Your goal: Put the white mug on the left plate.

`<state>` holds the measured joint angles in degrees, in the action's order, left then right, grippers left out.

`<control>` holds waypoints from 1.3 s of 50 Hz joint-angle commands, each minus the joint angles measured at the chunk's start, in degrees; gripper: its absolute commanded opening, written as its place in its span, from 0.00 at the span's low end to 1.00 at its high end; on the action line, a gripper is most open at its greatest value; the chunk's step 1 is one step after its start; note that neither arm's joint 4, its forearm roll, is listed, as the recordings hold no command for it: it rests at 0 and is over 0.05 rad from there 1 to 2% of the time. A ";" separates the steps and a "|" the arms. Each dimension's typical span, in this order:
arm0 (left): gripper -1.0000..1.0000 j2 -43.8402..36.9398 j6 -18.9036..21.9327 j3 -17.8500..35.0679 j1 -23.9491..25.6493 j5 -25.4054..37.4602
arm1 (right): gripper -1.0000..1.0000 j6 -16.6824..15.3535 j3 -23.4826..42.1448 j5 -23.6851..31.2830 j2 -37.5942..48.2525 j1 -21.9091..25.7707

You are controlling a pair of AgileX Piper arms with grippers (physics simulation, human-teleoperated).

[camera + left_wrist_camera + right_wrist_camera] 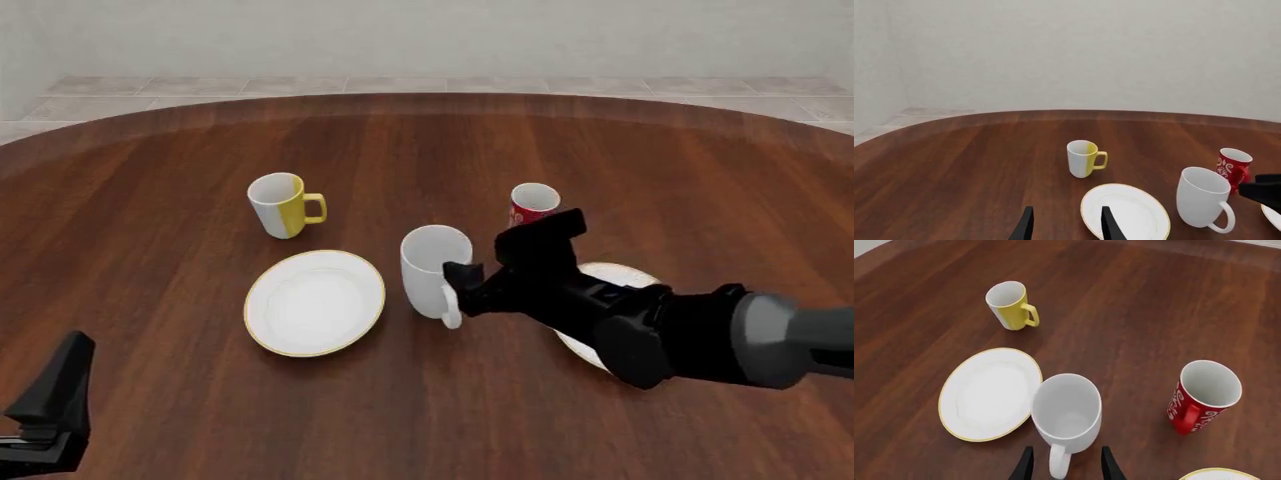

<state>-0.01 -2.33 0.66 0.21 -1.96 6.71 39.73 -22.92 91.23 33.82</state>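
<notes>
The white mug (434, 262) stands upright on the table, just right of the left plate (315, 302), with its loop handle (1057, 464) turned toward my right gripper. My right gripper (1064, 466) is open, and its two fingers straddle the handle without closing on it; the front view shows this gripper (461, 288) right at the mug's near side. My left gripper (1066, 227) is open with nothing in it and hangs near the table's front-left edge (56, 388), well short of the left plate (1125, 212).
A yellow-and-white mug (280, 204) stands behind the left plate. A red patterned cup (534, 204) stands behind and to the right of the white mug. A second gold-rimmed plate (625, 273) lies mostly hidden under my right arm.
</notes>
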 commanded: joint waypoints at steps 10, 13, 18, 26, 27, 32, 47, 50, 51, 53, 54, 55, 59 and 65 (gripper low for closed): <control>1.00 0.00 -0.04 -0.09 0.23 -0.14 | 1.00 1.34 0.51 -0.75 2.58 0.30; 1.00 0.00 -0.07 -0.08 0.23 -0.14 | 1.00 1.38 0.55 -0.83 2.75 0.37; 1.00 0.00 -0.09 0.23 0.30 0.15 | 1.00 1.73 0.61 -0.97 3.16 0.61; 1.00 0.00 -0.17 0.10 0.43 0.00 | 1.00 2.25 0.58 -1.45 4.13 0.68; 1.00 0.00 -0.17 0.27 0.45 0.15 | 1.00 2.32 0.57 -1.52 4.33 0.69; 1.00 0.00 -0.23 0.35 0.52 0.14 | 1.00 2.56 0.65 -1.58 4.85 0.70; 1.00 0.00 -0.55 0.43 0.44 0.15 | 1.00 2.64 0.94 -2.10 6.58 0.91; 1.00 0.00 -0.50 0.41 0.58 0.17 | 1.00 2.54 1.00 -2.16 6.87 0.86; 1.00 0.00 -0.43 0.21 0.64 -0.01 | 1.00 2.51 1.04 -2.17 7.01 0.83; 1.00 0.00 -0.42 0.07 0.69 -0.11 | 1.00 2.44 1.09 -2.21 7.17 0.81; 1.00 0.00 -0.39 0.27 0.73 0.11 | 1.00 2.46 1.16 -2.19 7.30 0.81; 1.00 0.00 -0.39 0.30 0.73 0.16 | 1.00 2.43 1.20 -2.21 7.37 0.81; 1.00 0.00 -0.36 0.25 0.79 0.17 | 1.00 2.31 1.36 -2.30 7.83 0.82; 1.00 0.00 -0.33 0.25 0.77 0.13 | 1.00 2.18 1.36 -2.56 8.37 0.82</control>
<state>-0.01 -2.71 0.93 0.89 -1.83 9.07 40.95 -25.17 98.65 34.63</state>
